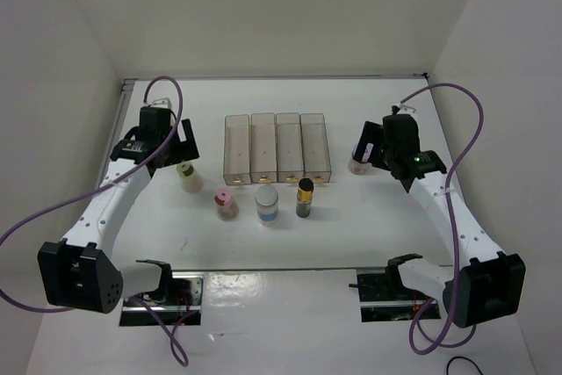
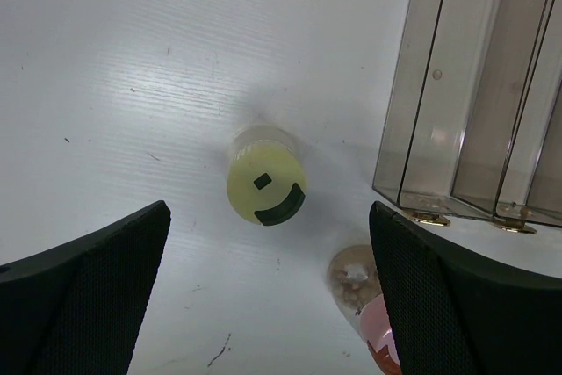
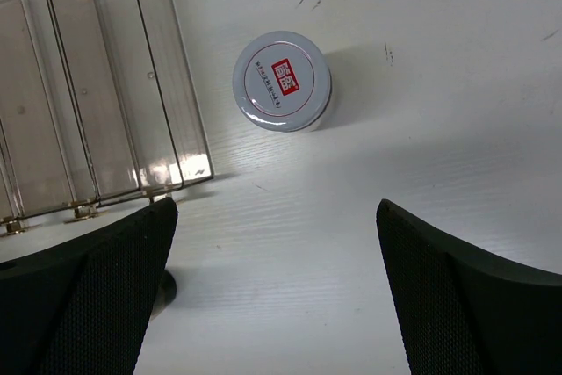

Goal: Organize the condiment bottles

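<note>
Zero bottles are in the bins (image 1: pixel 277 148) yet, so pretty much the whole job is left. All five stand out on the table (image 1: pixel 395 230): cream bottle (image 2: pixel 263 186), pink-capped bottle (image 2: pixel 364 300), blue-label bottle (image 1: pixel 267 205), gold-capped bottle (image 1: pixel 305 198) and white bottle (image 3: pixel 282 82). My left claw (image 2: pixel 272 305) is spread wide with nothing in it. The cream bottle sits just ahead of its gap and the pink-capped one is right beside one finger. My right claw (image 3: pixel 277 296) is wide open and empty too, with the white bottle straight ahead of its gap and the bins off toward my other arm.
</note>
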`<state>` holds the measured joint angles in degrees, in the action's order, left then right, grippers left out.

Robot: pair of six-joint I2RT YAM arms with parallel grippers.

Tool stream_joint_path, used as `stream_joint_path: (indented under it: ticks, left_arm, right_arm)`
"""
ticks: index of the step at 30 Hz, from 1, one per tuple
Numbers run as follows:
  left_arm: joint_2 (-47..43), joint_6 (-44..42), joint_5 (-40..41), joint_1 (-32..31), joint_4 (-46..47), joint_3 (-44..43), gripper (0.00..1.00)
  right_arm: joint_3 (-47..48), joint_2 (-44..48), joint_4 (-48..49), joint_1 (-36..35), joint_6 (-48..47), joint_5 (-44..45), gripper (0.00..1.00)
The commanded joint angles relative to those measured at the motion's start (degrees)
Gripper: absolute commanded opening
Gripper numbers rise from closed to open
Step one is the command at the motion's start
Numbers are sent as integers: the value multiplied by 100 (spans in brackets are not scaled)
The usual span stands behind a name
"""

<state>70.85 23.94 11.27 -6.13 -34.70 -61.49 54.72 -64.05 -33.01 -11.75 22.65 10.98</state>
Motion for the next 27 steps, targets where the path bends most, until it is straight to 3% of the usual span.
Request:
stream_joint_path:
  ticks: [1, 23, 27]
  left_arm:
    - [-106, -57, -63, 15, 156, 6, 100]
    - [922, -57, -186, 15, 104, -100, 100]
    - [1132, 75, 165, -108, -72, -100, 95]
  right_arm:
    - [-31, 121, 269, 15, 11, 79, 98]
    - [-84, 16, 322, 15, 11, 79, 98]
    - [-84, 16, 322, 15, 11, 79, 98]
